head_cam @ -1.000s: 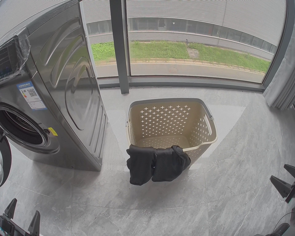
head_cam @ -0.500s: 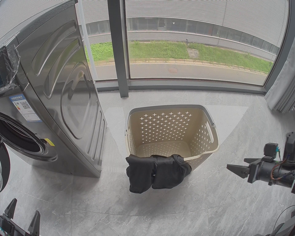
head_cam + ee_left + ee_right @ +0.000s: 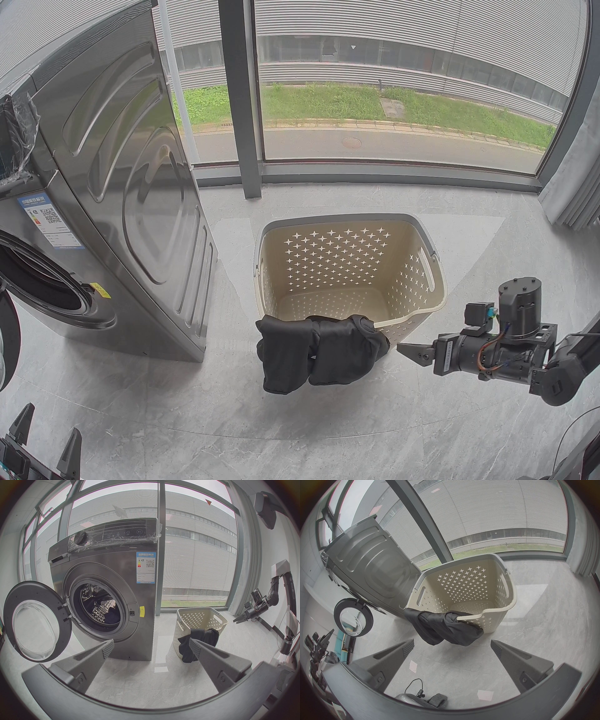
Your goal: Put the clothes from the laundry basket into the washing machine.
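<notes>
One black cloth garment hangs over the near rim of the beige perforated plastic laundry basket, and our right gripper, spread apart beside it, could pinch that rim too and drag the basket.

The head camera looks forward and down from high up, with the laundry basket in the middle of the floor, the washing machine at the left and the window beyond. The left wrist camera sits low and well back, facing the machine's open front, with the basket small beside it. The right wrist camera looks down at the basket from nearby, with the machine behind it; all three views share the basket and the machine.
</notes>
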